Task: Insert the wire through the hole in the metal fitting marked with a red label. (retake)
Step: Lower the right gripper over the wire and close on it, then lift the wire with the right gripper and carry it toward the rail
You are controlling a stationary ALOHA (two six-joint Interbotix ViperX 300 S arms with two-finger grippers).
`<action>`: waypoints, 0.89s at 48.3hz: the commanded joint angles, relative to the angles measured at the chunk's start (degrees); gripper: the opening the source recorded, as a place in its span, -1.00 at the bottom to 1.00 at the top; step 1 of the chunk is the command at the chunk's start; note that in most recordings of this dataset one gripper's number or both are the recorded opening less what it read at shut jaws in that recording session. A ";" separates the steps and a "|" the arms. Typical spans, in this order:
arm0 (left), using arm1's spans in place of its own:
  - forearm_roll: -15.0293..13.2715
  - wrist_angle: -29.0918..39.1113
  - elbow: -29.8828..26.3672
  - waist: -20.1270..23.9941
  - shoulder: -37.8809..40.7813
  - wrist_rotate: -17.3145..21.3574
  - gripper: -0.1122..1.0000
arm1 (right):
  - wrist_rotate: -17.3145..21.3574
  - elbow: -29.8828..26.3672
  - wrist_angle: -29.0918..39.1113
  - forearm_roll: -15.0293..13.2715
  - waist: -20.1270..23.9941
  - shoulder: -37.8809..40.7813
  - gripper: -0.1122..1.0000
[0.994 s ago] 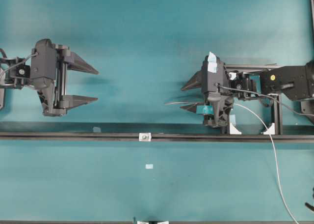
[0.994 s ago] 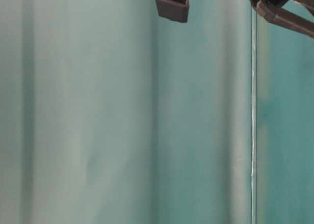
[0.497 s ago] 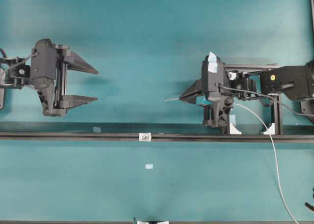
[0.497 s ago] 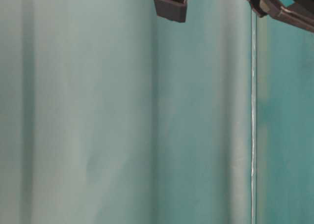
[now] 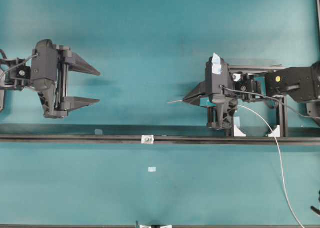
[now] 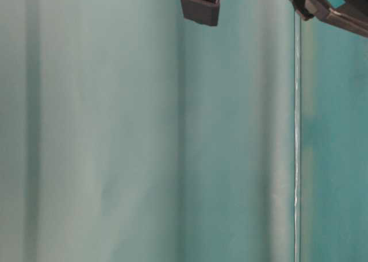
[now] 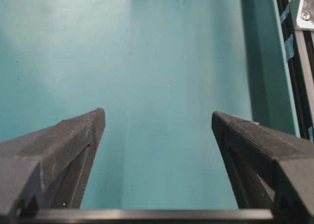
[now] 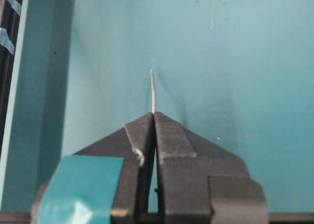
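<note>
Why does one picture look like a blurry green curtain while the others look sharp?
The table-level view sits so close to the teal cloth that it shows only soft, out-of-focus folds; the overhead view is crisp, with the right pincer casting a shadow; the right wrist view shows the wire sharply, its pincer base slightly blurred.

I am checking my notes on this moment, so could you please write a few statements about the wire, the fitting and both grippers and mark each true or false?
1. The right gripper is shut on the wire. True.
2. The left gripper holds the wire too. False: its jaws stand wide open and empty.
3. A short wire tip sticks out past the right fingertips. True.
4. The wire already passes through the metal fitting. False: the fitting sits on the black rail, apart from the wire tip.
</note>
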 commanded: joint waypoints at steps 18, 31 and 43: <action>0.00 -0.53 -0.88 0.09 -2.20 0.00 0.05 | 0.00 -0.62 2.99 -0.09 -0.35 -8.00 -0.75; -0.09 -0.35 -0.88 0.09 -5.62 -0.09 0.05 | 0.00 -0.35 6.24 -0.09 -0.44 -13.01 -0.75; 0.00 0.53 -0.79 0.09 -10.63 -0.09 0.05 | 0.00 -0.44 8.79 -0.70 -0.53 -15.38 -0.75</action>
